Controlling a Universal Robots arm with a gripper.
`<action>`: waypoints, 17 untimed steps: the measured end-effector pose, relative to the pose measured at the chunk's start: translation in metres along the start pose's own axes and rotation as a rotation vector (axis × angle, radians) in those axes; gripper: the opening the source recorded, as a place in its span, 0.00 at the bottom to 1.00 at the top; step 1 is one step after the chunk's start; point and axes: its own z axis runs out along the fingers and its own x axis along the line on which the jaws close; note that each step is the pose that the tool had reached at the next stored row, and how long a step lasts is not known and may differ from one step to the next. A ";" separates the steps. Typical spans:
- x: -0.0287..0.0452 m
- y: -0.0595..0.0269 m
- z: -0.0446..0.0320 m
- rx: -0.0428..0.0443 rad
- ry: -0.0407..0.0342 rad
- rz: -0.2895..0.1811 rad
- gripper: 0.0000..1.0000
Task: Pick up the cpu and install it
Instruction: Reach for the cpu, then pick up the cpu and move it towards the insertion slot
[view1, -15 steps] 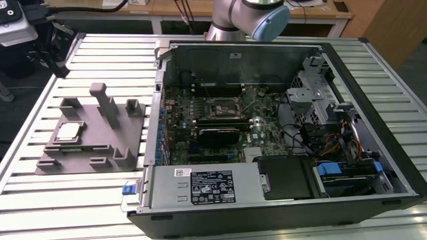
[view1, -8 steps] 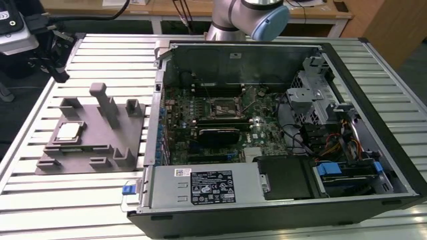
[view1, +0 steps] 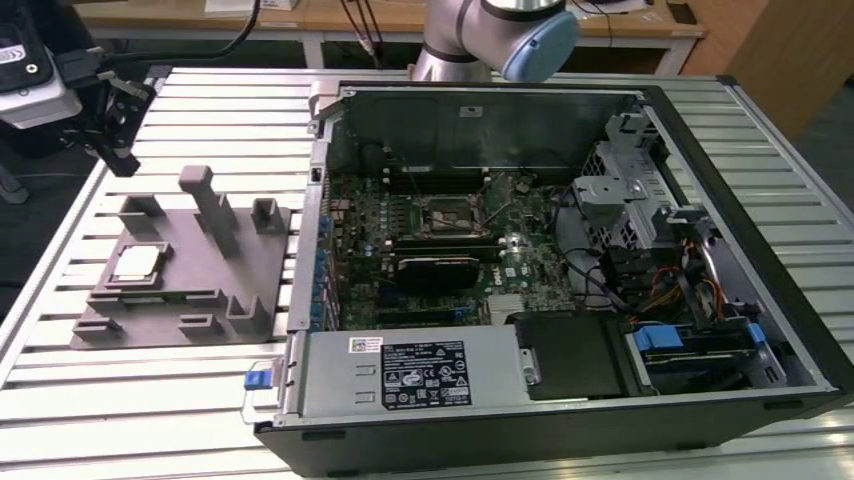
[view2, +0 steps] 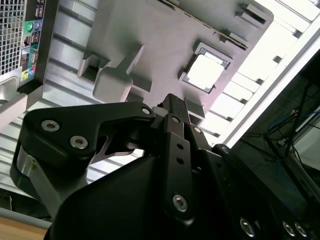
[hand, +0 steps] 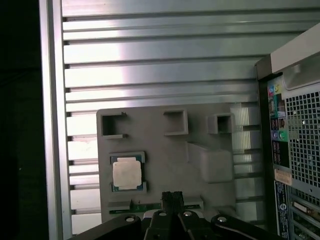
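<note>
Your gripper (hand: 172, 197) is hovering over the grey fixture (hand: 165, 160), jaws sitting closed and empty; the cpu (hand: 127, 175) is lying in its pocket.

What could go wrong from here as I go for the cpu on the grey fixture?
1. The cpu lies flat in a low-walled seat on the grey fixture; a slightly off descent of the gripper could land on those walls or tilt the chip.
2. Tall posts stand close beside it and could be clipped.
3. The socket sits deep inside the open case, past its side wall; the carry could snag.
</note>
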 end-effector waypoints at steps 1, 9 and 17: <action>0.0010 -0.0001 0.0017 0.0001 0.0000 0.000 0.11; 0.0091 -0.0006 0.0118 0.0006 -0.0001 0.000 0.11; 0.0100 -0.0006 0.0121 0.0006 -0.0001 0.000 0.11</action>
